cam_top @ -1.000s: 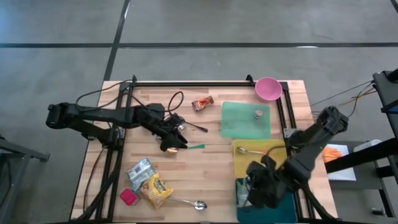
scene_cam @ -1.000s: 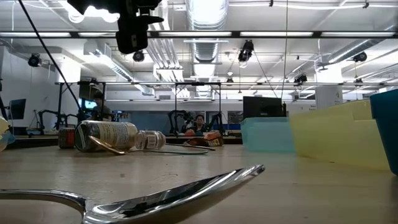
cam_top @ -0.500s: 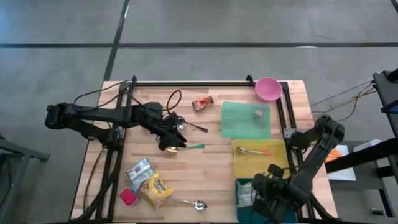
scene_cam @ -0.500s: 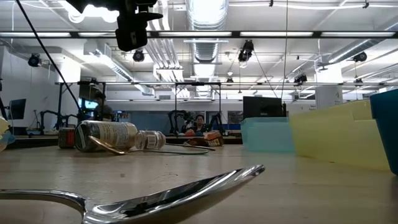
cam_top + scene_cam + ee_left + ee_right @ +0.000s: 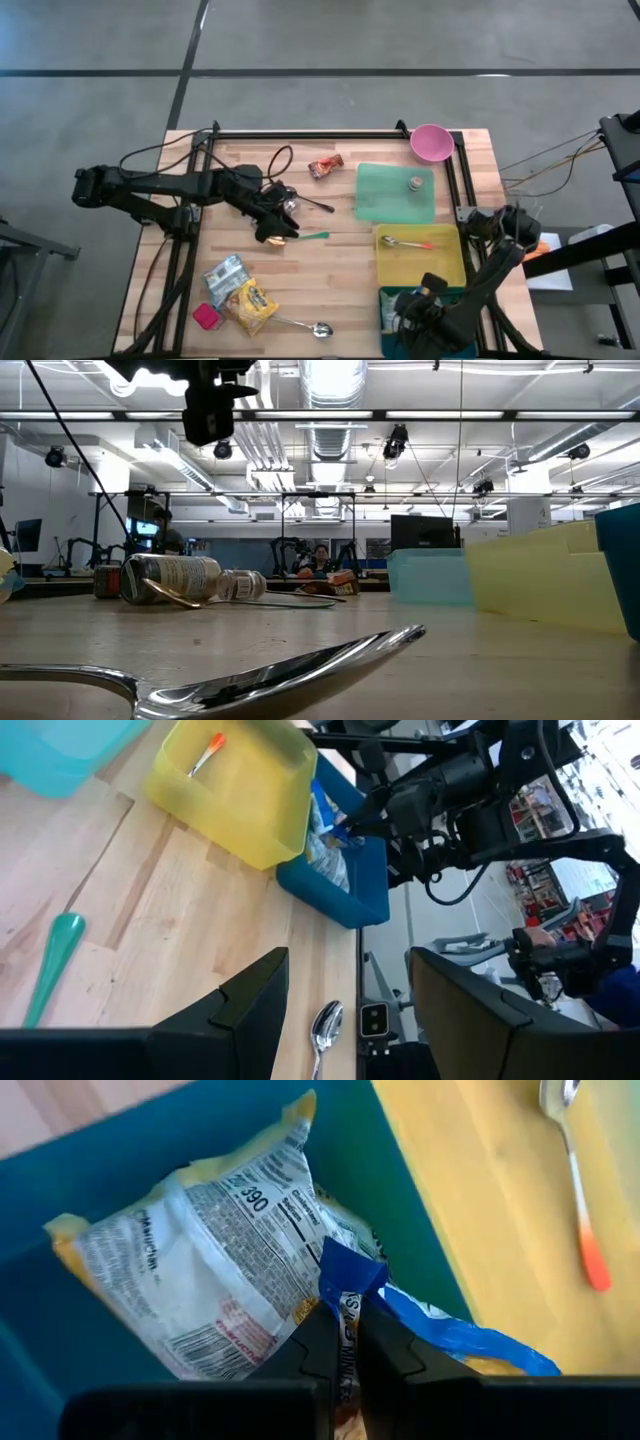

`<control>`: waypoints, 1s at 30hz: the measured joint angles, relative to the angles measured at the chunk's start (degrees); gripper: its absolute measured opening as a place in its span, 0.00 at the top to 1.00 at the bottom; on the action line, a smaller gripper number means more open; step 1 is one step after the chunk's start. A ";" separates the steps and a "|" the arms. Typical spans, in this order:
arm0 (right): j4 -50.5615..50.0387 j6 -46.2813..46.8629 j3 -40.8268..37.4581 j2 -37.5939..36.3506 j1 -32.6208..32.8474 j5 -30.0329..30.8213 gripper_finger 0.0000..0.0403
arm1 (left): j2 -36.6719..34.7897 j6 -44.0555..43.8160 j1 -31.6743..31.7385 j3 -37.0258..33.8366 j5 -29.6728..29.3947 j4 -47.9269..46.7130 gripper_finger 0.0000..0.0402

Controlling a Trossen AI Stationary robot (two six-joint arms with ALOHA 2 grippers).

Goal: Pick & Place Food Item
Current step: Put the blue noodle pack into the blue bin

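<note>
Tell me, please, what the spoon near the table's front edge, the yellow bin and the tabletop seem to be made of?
The spoon looks like polished metal: its bowl mirrors the ceiling lights. The yellow bin seems to be smooth, slightly translucent plastic, judging by its even colour and soft glow at the walls. The tabletop appears to be pale wood in joined planks, with visible grain and seams, matte finish.

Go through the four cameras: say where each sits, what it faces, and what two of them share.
High view: overhead, straight down on the table; both arms show.
Low view: table-top height, level past a spoon; an arm hangs above.
Left wrist view: past the left gripper, open, toward the yellow bin and blue bin.
Right wrist view: down into the blue bin; right gripper shut on a blue-and-yellow packet.
Shared: both wrist views show the blue bin.
</note>
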 joint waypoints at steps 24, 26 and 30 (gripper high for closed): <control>0.37 8.41 0.09 -0.58 0.24 -1.32 0.43 | 0.00 1.02 0.00 0.00 0.02 -0.77 0.47; 0.37 8.39 0.50 -0.58 0.28 -1.28 0.38 | 0.00 1.02 0.00 0.00 0.02 -0.83 0.47; -0.02 8.41 1.33 -1.30 0.49 -1.15 0.32 | 0.00 1.01 0.00 0.00 0.00 -2.71 0.47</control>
